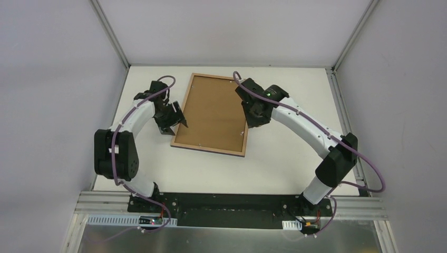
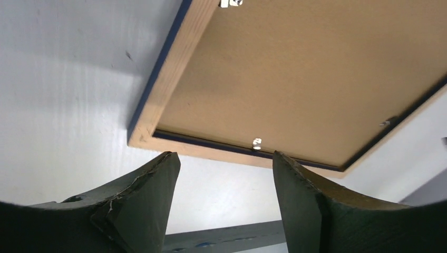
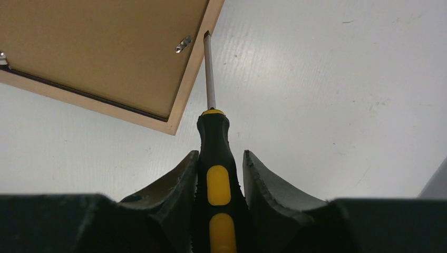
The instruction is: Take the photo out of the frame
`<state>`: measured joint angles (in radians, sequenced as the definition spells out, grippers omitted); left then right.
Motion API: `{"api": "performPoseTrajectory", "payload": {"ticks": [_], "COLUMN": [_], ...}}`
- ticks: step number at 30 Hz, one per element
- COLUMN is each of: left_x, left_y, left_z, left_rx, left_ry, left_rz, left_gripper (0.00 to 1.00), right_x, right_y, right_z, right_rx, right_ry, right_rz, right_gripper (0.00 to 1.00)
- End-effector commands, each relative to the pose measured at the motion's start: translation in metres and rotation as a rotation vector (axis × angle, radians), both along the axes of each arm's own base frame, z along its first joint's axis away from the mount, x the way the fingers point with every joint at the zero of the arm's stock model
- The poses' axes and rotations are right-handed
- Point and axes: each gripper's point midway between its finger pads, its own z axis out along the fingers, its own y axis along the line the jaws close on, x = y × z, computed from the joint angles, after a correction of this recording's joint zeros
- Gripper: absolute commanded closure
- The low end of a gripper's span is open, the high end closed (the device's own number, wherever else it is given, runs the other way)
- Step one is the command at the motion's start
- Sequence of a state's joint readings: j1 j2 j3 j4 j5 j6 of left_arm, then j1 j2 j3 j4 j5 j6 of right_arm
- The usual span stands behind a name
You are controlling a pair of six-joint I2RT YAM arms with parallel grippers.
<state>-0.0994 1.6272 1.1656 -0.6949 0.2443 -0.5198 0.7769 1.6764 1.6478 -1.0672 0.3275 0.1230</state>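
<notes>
Hovering over the white table (image 1: pixel 284 158), the left gripper (image 2: pixel 224 155) has its two dark fingers (image 2: pixel 158 184) spread wide apart with nothing between them. Just beyond its fingertips lies the frame (image 2: pixel 163 79), back side up and flat on the table. One corner sits ahead and slightly to the left of the left finger, and the nearest edge runs across in front of both tips. The wrist view shows no contact between the fingers and that edge.

The frame's back edge is light wood, with a thin dark-blue line along its outer side and inner lip. A brown backing board (image 2: pixel 305 68) fills it. A small metal tab (image 2: pixel 256 143) sits on the board at the nearest edge, almost straight ahead of the gap between the fingers, and a second tab (image 2: pixel 230 3) shows further ahead at the top of the view.

In the overhead view the frame is between the two grippers, with the left gripper at its left edge and the right gripper (image 3: pixel 220 153) over its right edge. The right gripper's fingers are pressed onto the black-and-yellow handle of a screwdriver (image 3: pixel 212 142), which points straight ahead of them. The metal shaft reaches the frame's wooden right edge, and the tip ends just beside another metal tab (image 3: pixel 183 44) on the board. A corner of the frame lies ahead and to the left of this gripper.
</notes>
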Motion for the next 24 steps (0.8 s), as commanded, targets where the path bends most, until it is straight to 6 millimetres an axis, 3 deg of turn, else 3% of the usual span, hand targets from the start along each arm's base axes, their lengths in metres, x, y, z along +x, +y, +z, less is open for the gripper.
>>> {"api": "performPoseTrajectory", "payload": {"ticks": [1, 4, 9, 12, 16, 18, 21, 24], "left_x": [-0.015, -0.026, -0.045, -0.055, -0.051, -0.042, -0.032, -0.038], "left_y": [-0.01, -0.007, -0.012, -0.02, -0.027, -0.028, -0.025, -0.024], "left_z": [0.026, 0.021, 0.012, 0.005, -0.008, -0.014, -0.019, -0.032], "left_rx": [-0.079, -0.081, -0.174, -0.244, -0.308, -0.324, -0.306, -0.287], "left_ry": [-0.01, 0.014, 0.123, 0.187, 0.23, 0.221, 0.2, 0.242], "left_rz": [0.174, 0.217, 0.393, 0.55, 0.677, 0.722, 0.744, 0.779], "left_gripper": [0.29, 0.22, 0.14, 0.09, 0.08, 0.12, 0.27, 0.41], "right_x": [-0.02, -0.038, -0.045, -0.045, -0.049, -0.053, -0.056, -0.059], "right_y": [0.017, 0.045, 0.07, 0.076, 0.071, 0.068, 0.064, 0.065], "right_z": [0.008, 0.002, -0.001, -0.001, -0.004, -0.005, -0.006, -0.008], "right_rx": [0.135, 0.179, 0.243, 0.279, 0.274, 0.273, 0.278, 0.292], "right_ry": [0.057, 0.118, 0.148, 0.149, 0.156, 0.157, 0.158, 0.164], "right_rz": [0.033, 0.133, 0.142, 0.126, 0.126, 0.126, 0.123, 0.112], "right_gripper": [1.0, 1.0, 1.0, 1.0, 1.0, 1.0, 1.0, 1.0]}}
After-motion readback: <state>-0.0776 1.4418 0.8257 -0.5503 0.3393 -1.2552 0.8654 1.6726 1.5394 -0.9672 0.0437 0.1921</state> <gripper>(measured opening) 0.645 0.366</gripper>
